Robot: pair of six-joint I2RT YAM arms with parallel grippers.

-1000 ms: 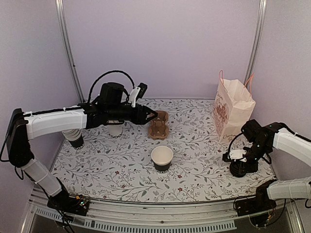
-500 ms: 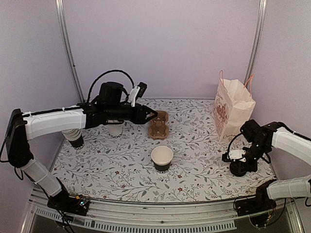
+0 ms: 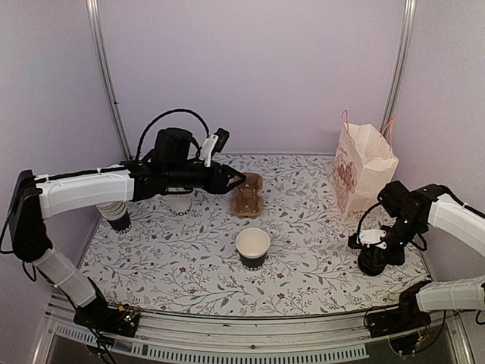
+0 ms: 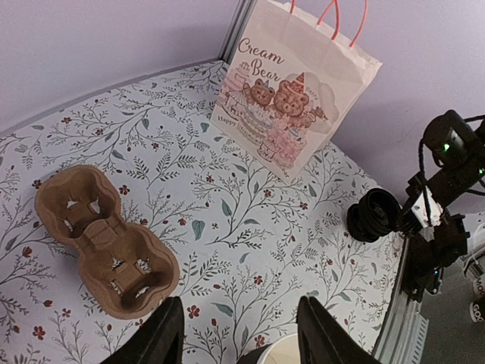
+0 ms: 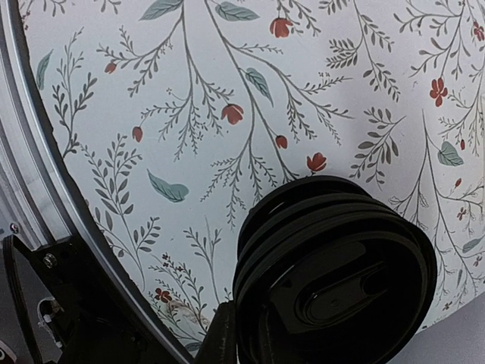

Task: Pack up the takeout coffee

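Paper bag (image 4: 292, 91) printed "Cream Bear", table's (image 4: 227, 235) far-right edge; left gripper (image 4: 241, 337) apart above open middle; right gripper (image 5: 241, 343) closed at lid stack (image 5: 333, 273) rim, near edge.

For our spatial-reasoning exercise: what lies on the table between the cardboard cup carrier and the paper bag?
Nothing. Between the cup carrier and the paper bag only bare floral tablecloth shows, clearest in the left wrist view.

Plain lavender walls (image 3: 250, 68) enclose a surface (image 3: 189, 265) covered in a leaf-and-flower print; slim metal poles (image 3: 106, 76) rise at both back corners under soft, even light.
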